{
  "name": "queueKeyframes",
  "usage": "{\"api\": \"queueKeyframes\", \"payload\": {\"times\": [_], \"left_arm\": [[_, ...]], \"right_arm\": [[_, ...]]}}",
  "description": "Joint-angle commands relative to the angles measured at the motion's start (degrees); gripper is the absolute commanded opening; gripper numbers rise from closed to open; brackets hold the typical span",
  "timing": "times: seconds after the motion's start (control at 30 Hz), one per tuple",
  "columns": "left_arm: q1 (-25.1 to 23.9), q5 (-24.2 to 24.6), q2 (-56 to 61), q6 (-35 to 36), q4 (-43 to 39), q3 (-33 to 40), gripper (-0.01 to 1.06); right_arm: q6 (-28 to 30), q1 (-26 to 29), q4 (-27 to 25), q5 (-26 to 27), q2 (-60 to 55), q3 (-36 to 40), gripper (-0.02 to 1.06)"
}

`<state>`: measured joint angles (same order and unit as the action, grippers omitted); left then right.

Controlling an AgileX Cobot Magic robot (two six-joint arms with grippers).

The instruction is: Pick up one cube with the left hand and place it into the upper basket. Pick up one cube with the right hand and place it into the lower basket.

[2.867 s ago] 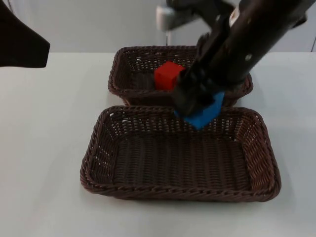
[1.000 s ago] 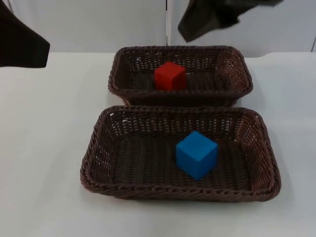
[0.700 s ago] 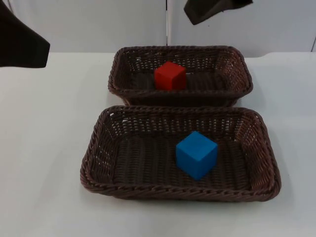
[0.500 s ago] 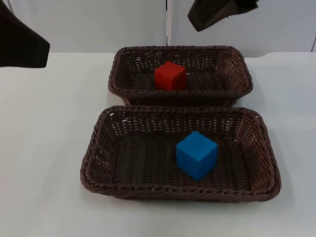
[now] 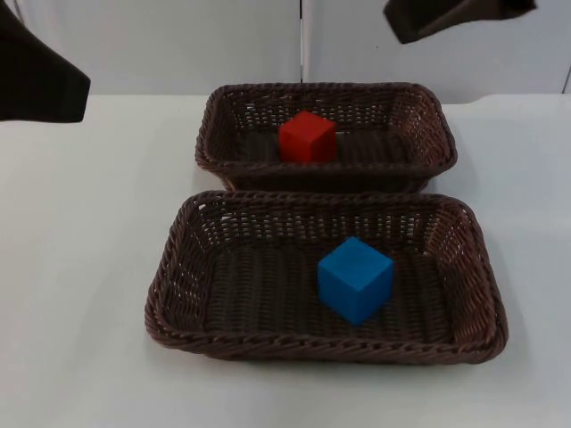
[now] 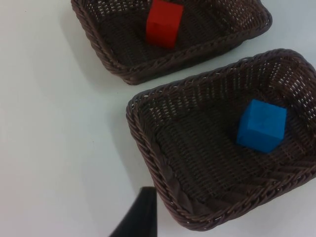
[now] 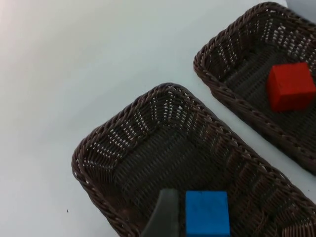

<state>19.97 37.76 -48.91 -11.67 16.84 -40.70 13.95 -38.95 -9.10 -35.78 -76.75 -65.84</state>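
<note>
Seen from above, the red cube (image 5: 308, 136) sits in the upper basket (image 5: 212, 134) and the blue cube (image 5: 355, 279) in the lower basket (image 5: 169, 267), both well below and clear of the right hand (image 5: 455, 16), raised by the wall, and the left hand (image 5: 40, 67), which waits off to the side. Whether either hand is spread or pressed together cannot be told.

From the left wrist, both baskets lie ahead of the left hand's fingertip (image 6: 140, 217) on the white worktop (image 6: 54, 128), the lower basket nearer.

From the right wrist, the blue cube lies just past the right hand's fingertip (image 7: 165, 215). Both placements look done; the remaining risk is an arm dipping on its way out and clipping a basket rim, shifting it.
</note>
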Motion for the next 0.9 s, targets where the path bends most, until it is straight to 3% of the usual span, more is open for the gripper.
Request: {"api": "queueKeyframes", "payload": {"times": [0.0, 0.4, 0.87], "left_arm": [[0.0, -0.6, 0.3, 0.1, 0.1, 0.2, 0.94], [0.0, 0.4, 10.2, -4.4, 0.3, 0.2, 0.94], [0.0, 8.8, 22.7, -4.3, -3.7, 1.1, 0.94]], "right_arm": [[0.1, -0.3, -0.3, 1.3, 2.1, 1.7, 0.74], [-1.2, -0.3, -0.7, 2.6, 15.2, 11.8, 0.74], [-3.7, -0.3, -0.7, 2.7, 36.0, 24.4, 0.74]]}}
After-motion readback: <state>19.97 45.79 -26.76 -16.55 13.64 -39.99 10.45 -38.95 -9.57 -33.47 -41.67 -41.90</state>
